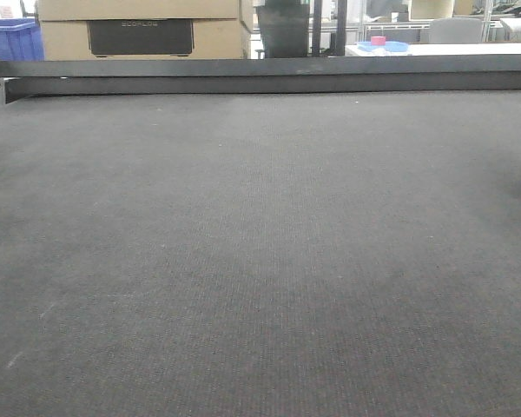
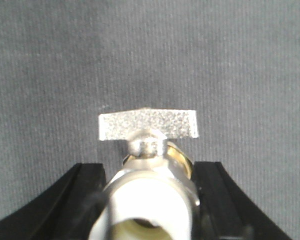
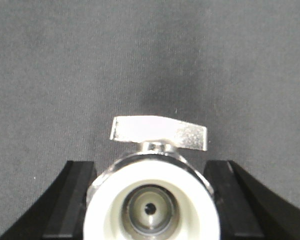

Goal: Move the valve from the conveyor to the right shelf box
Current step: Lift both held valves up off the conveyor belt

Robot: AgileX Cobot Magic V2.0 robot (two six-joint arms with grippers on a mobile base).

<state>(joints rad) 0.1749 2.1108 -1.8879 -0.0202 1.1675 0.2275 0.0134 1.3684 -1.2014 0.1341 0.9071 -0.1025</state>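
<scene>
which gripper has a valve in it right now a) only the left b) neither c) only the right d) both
d: in the left wrist view the left gripper is closed around a valve, and in the right wrist view the right gripper is closed around a second valve.
</scene>
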